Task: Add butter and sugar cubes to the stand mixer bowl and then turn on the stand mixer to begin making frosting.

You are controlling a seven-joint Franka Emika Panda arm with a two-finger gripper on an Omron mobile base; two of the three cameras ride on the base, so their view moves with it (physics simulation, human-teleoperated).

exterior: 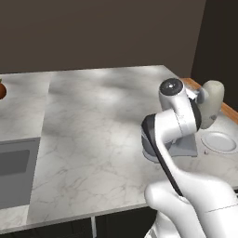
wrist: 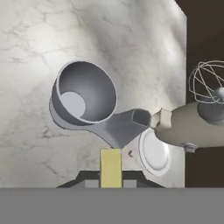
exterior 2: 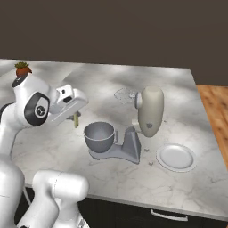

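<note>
Inside, stand mixer bowl (wrist: 85,94) bare

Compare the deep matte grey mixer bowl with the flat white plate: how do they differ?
The deep matte grey mixer bowl is tall-walled on a narrower foot; the flat white plate is shallow with a low rim. The bowl sits on the mixer's grey base; the plate lies straight on the marble counter, right of the mixer. Both are round and look empty.

Countertop (exterior 2: 187,182) veined marble, smooth; stand mixer bowl (exterior 2: 99,136) matte grey; floor (exterior 2: 216,111) wood.
</note>
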